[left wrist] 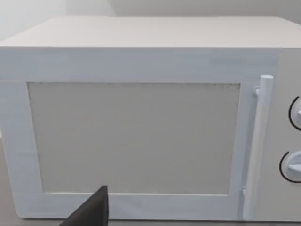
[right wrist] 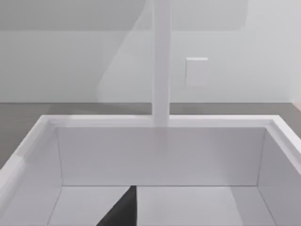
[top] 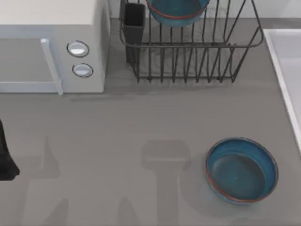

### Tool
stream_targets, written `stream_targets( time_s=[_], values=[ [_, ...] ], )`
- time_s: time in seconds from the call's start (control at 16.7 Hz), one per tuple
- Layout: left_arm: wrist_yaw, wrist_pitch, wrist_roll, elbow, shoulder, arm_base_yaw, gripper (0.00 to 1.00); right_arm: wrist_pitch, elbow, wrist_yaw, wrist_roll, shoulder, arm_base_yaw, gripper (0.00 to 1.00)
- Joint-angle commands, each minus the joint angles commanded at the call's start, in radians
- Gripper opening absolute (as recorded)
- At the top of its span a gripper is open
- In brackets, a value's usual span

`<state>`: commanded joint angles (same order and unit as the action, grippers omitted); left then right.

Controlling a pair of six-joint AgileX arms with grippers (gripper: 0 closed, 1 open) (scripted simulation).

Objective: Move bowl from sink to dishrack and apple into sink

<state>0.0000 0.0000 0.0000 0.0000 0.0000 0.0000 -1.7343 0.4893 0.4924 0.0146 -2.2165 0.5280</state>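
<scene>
One teal-blue bowl (top: 241,170) with a red-brown rim sits upright on the grey table at the front right, outside the sink (top: 278,70). A second, look-alike bowl (top: 176,12) rests in the dark wire dishrack (top: 188,61) at the back. The right wrist view looks into the white sink (right wrist: 160,155), whose visible basin holds nothing, and a dark part of my right gripper (right wrist: 122,209) hangs over it. My left arm (top: 4,160) is at the table's left edge, with its gripper (left wrist: 91,212) facing the microwave door. The apple is out of view.
A white microwave (top: 51,47) with two round knobs fills the back left, its door handle (left wrist: 256,146) well off to the right of my left gripper. A black utensil cup (top: 135,21) stands at the rack's left corner. A white faucet column (right wrist: 161,61) rises behind the sink.
</scene>
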Motion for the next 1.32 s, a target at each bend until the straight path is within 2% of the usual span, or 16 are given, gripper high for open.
stream_targets(
  time_s=[0.54, 0.78, 1.02, 1.32],
  values=[
    [0.000, 0.000, 0.000, 0.000, 0.000, 0.000, 1.00, 0.000, 0.001, 0.000, 0.000, 0.000, 0.000, 1.00],
    [0.000, 0.000, 0.000, 0.000, 0.000, 0.000, 1.00, 0.070, -0.015, -0.027, -0.003, 0.102, -0.024, 1.00],
    [0.000, 0.000, 0.000, 0.000, 0.000, 0.000, 1.00, 0.272, -0.069, -0.087, -0.007, 0.368, -0.089, 1.00],
    [0.000, 0.000, 0.000, 0.000, 0.000, 0.000, 1.00, 0.701, -0.194, -0.192, -0.004, 0.921, -0.210, 1.00]
  ],
)
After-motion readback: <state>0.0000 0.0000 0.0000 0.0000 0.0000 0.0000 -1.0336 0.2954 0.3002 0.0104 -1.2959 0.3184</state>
